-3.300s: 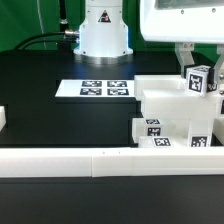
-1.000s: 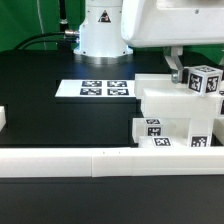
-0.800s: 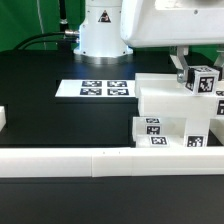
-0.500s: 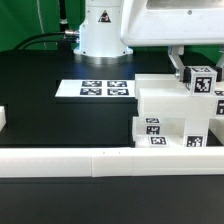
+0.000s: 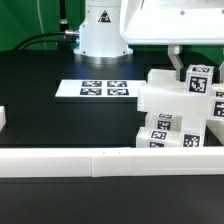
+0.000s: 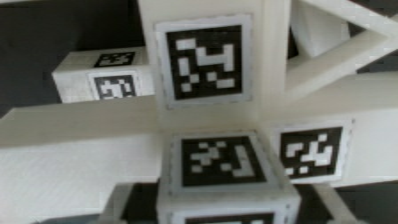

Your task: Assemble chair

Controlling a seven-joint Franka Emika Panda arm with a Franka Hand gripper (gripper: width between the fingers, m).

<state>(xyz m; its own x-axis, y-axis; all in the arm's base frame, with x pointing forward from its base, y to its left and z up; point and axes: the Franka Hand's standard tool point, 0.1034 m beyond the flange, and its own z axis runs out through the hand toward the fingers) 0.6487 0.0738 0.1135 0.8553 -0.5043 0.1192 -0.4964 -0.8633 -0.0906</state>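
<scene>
End effector: in the exterior view you see the end effector point(image 5: 197, 68) at the exterior view's right, above the chair. Its jaws stand partly closed and grip the square post point(image 5: 199, 82) between them.
Finger: two dark fingers show there, one on each side of the post. The wrist view shows you both fingers at its bottom.
Square post: it is upright, with a tag on the face toward the camera. Its lower end meets the top of the chair, but you cannot tell if it is seated.
Chair: the chair point(image 5: 165, 108) stands on the table point(image 5: 50, 125) at the exterior view's right, just behind the rail point(image 5: 90, 160). Several tags show on its front faces.
Wrist view only: the post point(image 6: 205, 58) fills the middle, very close. The diagonal bars point(image 6: 338, 50) of the frame show beside it, and a tagged block point(image 6: 111, 85) sits beyond a white slab point(image 6: 80, 128).
Exterior view only: the marker board point(image 5: 105, 89) lies flat in front of the robot base point(image 5: 100, 30), near the chair. A small white part point(image 5: 3, 118) shows at the exterior view's left edge.
</scene>
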